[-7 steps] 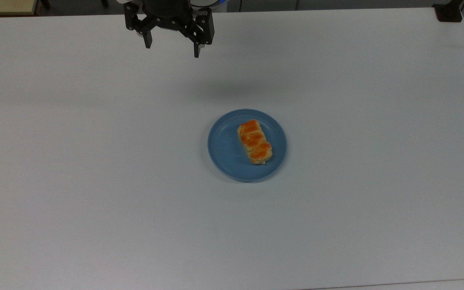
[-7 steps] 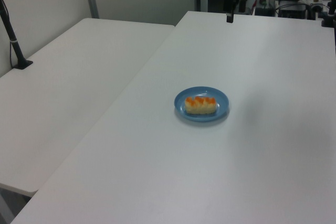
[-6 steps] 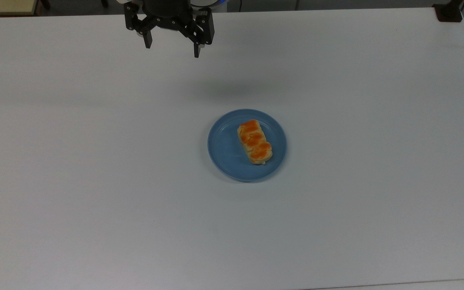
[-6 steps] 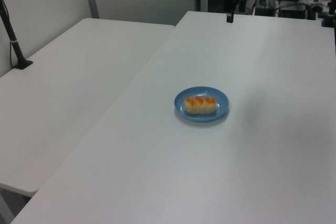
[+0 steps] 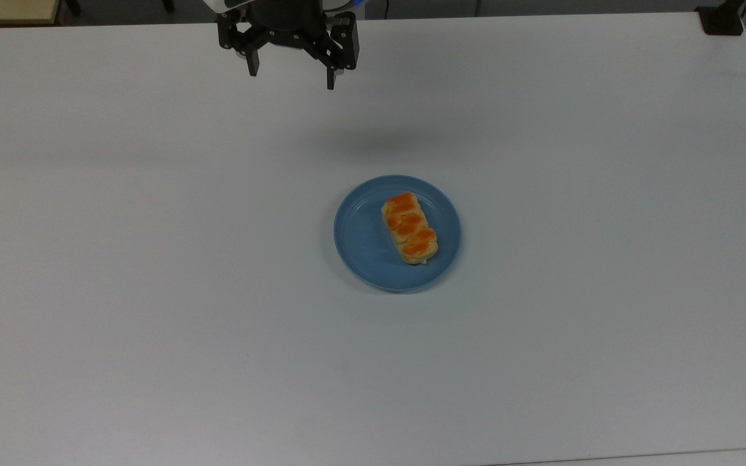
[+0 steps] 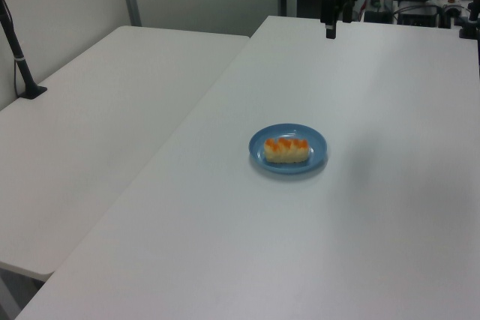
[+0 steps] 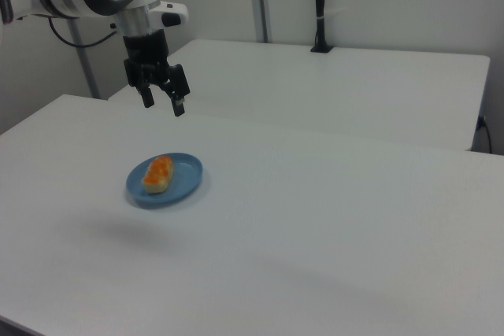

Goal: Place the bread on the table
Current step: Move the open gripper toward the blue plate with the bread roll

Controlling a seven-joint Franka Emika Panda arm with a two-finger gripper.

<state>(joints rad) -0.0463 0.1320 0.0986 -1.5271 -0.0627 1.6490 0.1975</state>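
Going across the top view from its left, the white surface (image 5: pixel 120 259) lies bare until the pincer (image 5: pixel 292 71), which hangs high near the far edge with its jaws spread and nothing between them. Further toward the top view's right, and well apart from the pincer, the bread (image 5: pixel 410 228) lies on the blue plate (image 5: pixel 360 239), slightly skewed. This looks like the approach step: no grasp is made yet. The next move probably calls for travelling over the plate, lining the jaws across the bun's narrow width, and descending.
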